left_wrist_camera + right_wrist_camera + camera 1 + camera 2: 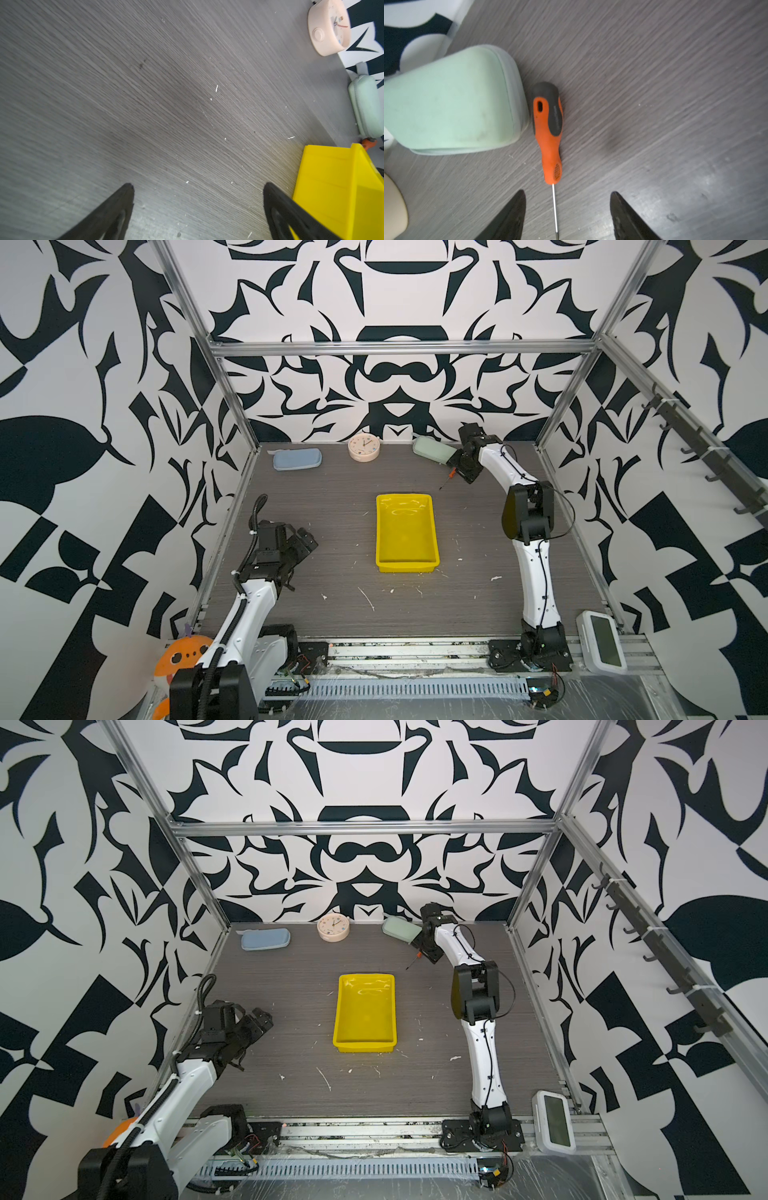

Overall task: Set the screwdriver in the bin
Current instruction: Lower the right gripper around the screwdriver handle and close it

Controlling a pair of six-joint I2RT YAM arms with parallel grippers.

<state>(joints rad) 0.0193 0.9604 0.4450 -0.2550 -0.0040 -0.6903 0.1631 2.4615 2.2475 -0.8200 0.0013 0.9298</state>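
Black right gripper (566, 193) open, I report, jaws astride the screwdriver (548, 128) shaft without touching it, screwdriver flat on the table (654, 83) just beside the green pouch (452, 99), apart from the yellow bin (405, 568); left gripper (198, 184) also open.

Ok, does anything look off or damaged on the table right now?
Nothing serious. The screwdriver lies right beside the green pouch, the right claw open over its shaft; white flecks litter the table.

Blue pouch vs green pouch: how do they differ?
Colour: the blue pouch is pale blue, the green pouch mint. Pose: blue pouch lies roughly along the back wall, green pouch sits angled to it. The screwdriver lies beside the green pouch, not the blue pouch. Both are oblong, rounded, by that wall.
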